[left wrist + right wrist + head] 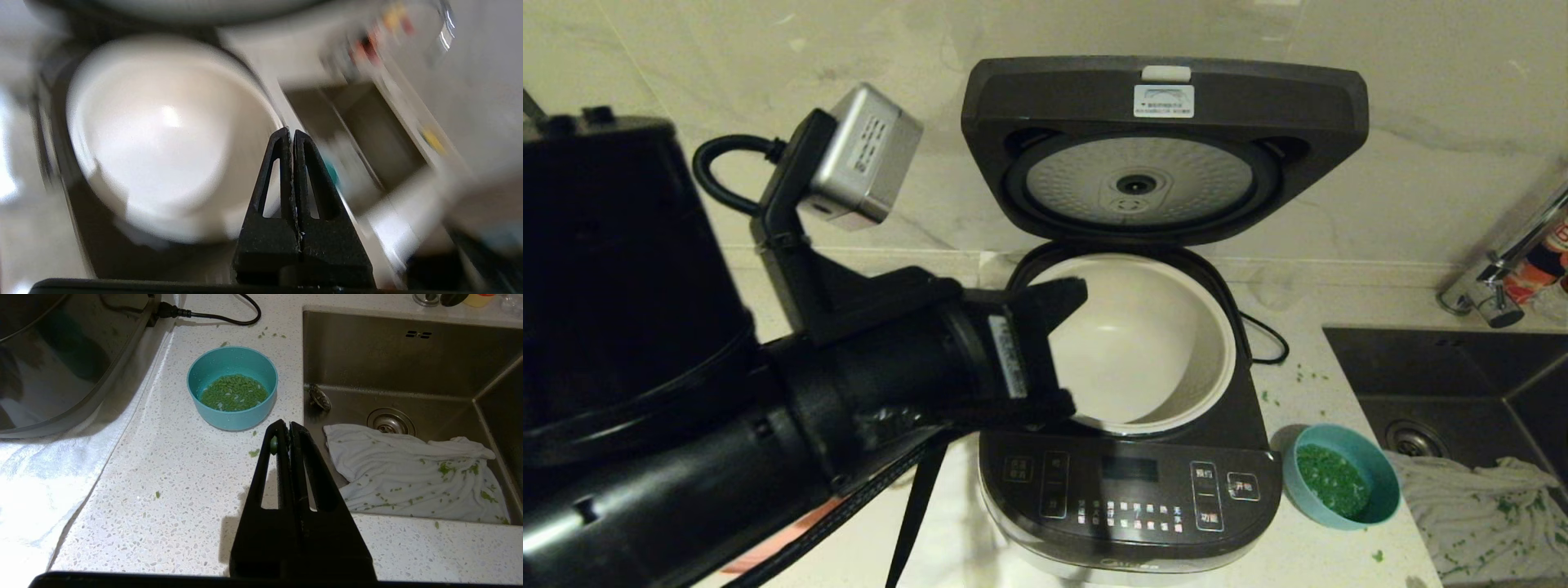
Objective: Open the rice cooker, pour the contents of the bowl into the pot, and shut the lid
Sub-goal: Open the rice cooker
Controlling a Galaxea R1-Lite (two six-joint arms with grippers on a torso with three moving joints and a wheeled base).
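Note:
The rice cooker (1131, 498) stands with its lid (1045, 98) swung upright, silver underside showing. The cream-white pot (1156, 347) sits bare inside; it also fills the left wrist view (163, 139). My left gripper (1074, 291) (289, 132) hangs shut and holding nothing over the pot's left rim. The teal bowl (1376, 465) (232, 363) rests on the counter right of the cooker, with the green contents (1331, 478) (233, 393) inside. My right gripper (286, 426) is shut a short way in front of the bowl, above the counter and apart from it. It does not show in the head view.
A steel sink (1445, 367) (408, 355) lies right of the bowl, with a white cloth (416, 469) speckled green inside and a faucet (1503, 269) behind. Green bits lie scattered on the speckled counter (163, 469). The cooker's black cable (1266, 339) runs behind the bowl.

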